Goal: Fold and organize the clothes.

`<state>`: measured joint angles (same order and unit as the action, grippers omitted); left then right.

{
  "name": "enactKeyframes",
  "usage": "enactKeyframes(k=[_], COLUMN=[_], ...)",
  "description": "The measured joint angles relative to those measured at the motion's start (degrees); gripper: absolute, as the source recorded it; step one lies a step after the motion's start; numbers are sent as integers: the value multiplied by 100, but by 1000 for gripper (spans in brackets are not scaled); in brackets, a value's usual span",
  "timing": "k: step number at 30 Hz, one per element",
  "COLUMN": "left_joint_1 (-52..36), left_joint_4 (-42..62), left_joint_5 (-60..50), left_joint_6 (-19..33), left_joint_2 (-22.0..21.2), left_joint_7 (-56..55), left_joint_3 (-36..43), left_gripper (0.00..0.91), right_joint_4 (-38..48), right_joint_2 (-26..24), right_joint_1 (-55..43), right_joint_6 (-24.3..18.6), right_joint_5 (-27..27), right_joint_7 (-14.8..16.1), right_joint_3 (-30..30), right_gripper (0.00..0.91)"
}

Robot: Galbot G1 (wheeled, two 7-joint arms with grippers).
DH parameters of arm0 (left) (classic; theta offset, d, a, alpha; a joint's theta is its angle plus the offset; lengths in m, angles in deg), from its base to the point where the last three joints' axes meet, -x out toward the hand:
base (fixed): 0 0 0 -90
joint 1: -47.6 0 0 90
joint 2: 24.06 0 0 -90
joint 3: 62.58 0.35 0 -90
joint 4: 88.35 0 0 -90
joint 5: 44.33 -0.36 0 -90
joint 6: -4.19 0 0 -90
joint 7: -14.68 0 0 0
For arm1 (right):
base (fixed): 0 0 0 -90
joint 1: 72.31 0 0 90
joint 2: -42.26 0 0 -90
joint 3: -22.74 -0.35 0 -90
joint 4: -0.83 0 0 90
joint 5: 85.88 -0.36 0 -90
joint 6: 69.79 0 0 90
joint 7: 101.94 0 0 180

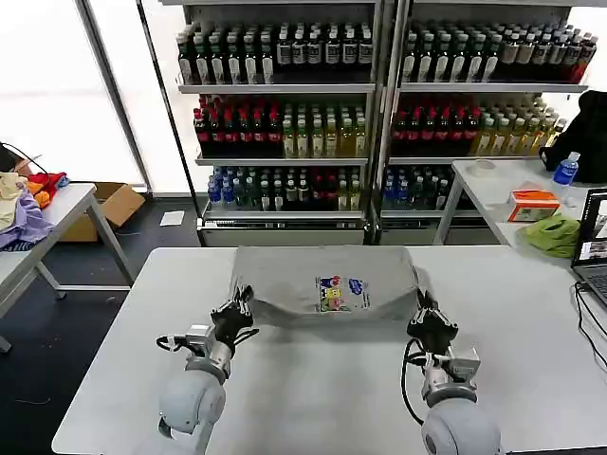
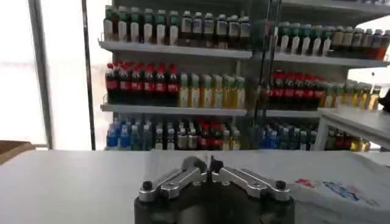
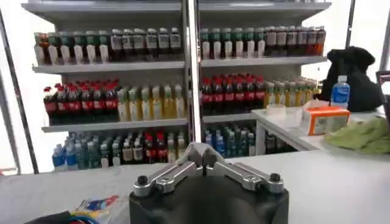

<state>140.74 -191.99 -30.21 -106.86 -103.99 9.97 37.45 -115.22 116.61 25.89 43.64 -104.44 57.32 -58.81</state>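
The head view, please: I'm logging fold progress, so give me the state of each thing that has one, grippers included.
Grey shirt: partly folded, print facing up, lying on the white table, near edge lifted at both corners.
Left gripper: fingers shut on the shirt's near left corner.
Right gripper: fingers shut on the shirt's near right corner.
Laptop: open, on the table's right edge.
Lime-green cloth: crumpled, on the side table.

Closed left tool (image 2: pixel 209 163), seemingly beside printed shirt (image 2: pixel 341 190)
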Motion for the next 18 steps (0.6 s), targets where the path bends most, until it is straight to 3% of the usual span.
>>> enactKeyframes(k=[18], left_joint_1=[-843], left_joint_4=[939], left_joint_5=[-19], left_joint_6=[-32], left_joint_2=[-69], left_joint_7=[0], left_joint_3=[177], left_gripper=[0], right_joint_4=[934], right_joint_2=[7], right_joint_1=[-1070], right_joint_6=[280], right_joint_5=[-257], right_joint_7=[45], right_joint_3=[253], right_gripper=[0])
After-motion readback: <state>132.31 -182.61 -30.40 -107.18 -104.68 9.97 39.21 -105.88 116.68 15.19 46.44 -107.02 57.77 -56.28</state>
